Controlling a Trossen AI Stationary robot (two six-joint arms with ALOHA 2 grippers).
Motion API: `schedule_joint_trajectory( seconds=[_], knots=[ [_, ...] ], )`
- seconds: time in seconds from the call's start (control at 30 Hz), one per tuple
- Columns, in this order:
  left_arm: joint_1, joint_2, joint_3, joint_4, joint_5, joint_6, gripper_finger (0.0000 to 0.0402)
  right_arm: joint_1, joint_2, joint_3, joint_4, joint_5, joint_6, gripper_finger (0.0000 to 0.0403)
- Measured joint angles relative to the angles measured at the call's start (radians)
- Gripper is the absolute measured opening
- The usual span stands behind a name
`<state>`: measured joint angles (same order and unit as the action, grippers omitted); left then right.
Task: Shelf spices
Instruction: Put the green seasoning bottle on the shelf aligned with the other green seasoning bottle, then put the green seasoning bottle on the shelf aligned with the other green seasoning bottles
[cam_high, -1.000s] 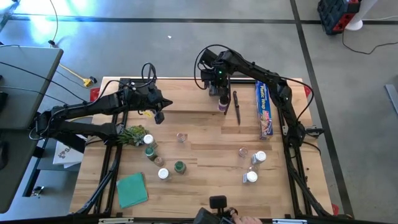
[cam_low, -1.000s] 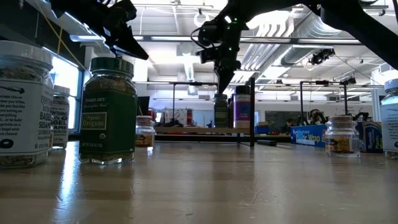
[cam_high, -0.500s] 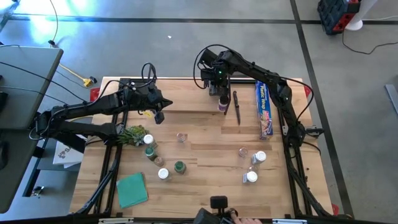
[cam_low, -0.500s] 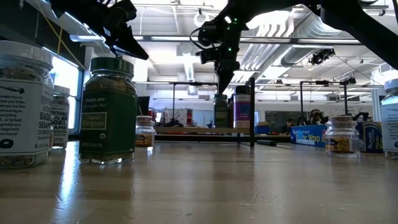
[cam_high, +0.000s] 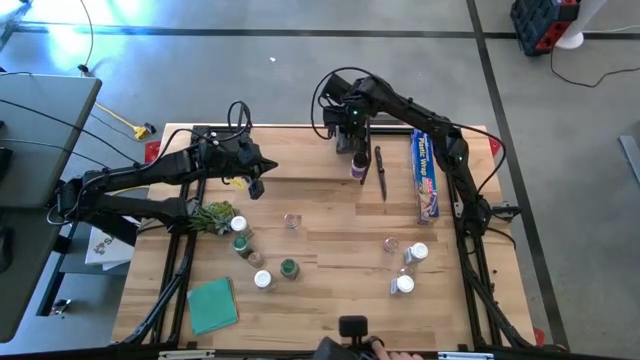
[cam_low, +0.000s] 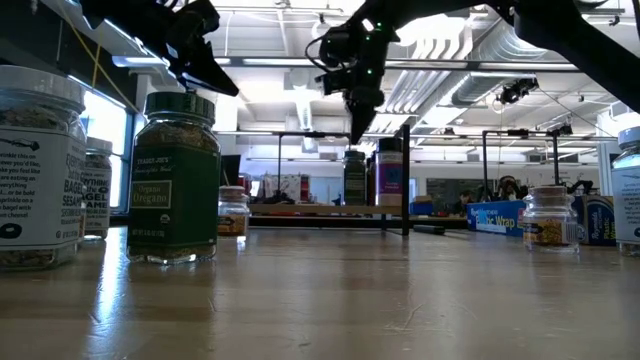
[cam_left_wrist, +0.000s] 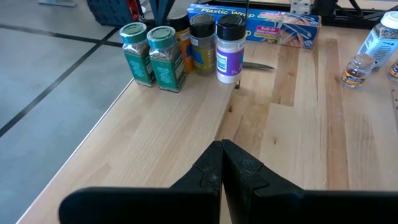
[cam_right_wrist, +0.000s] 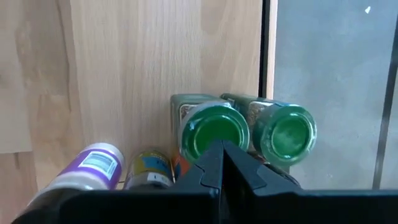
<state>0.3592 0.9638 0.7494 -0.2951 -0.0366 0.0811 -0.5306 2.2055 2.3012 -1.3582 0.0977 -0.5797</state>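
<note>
Shelf (cam_high: 300, 150) lies along the table's 12 o'clock edge; five spice jars (cam_left_wrist: 183, 46) stand grouped on it: two green-lidded with greenish flakes, one dark-lidded orange, one dark-lidded yellow-labelled, one purple-labelled with white contents. Right gripper (cam_right_wrist: 221, 163) hovers above the two green lids, jaws pressed together, empty. Left gripper (cam_left_wrist: 221, 163) hangs toward 10 o'clock, jaws likewise closed, empty. Roughly eight loose jars (cam_high: 288, 268) scatter from 4 to 8 o'clock. Only the low view reads the oregano label (cam_low: 170, 190); the high view shows the blue wrap box (cam_high: 425, 176) lengthwise at 2 o'clock.

Both arms are dark, with black cables looped near the wrists; matte black fingers (cam_left_wrist: 211, 177) taper to points.
</note>
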Motion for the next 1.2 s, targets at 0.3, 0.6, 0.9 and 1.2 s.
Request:
schedule_joint_trajectory(
  seconds=[0.3, 0.6, 0.9, 1.2],
  knots=[
    [-0.001, -0.001, 0.000, -0.029, 0.052, 0.021, 0.0001, 0.041, -0.077, 0.040, -0.054, -0.004, 0.074, 0.0000],
    [-0.167, -0.113, 0.000, -0.165, 0.057, 0.149, 0.0001, 0.216, -0.174, -0.014, -0.130, -0.509, 0.063, 0.0000],
    [-0.286, -0.171, 0.000, -0.209, 0.019, 0.005, 0.0001, 0.494, -0.370, -0.602, 0.438, -0.413, 0.375, 0.0000],
    [-0.298, -0.135, 0.000, -0.209, -0.063, -0.005, 0.0000, 0.699, -0.360, -1.005, 1.339, -0.274, 0.849, 0.0001]
  ],
)
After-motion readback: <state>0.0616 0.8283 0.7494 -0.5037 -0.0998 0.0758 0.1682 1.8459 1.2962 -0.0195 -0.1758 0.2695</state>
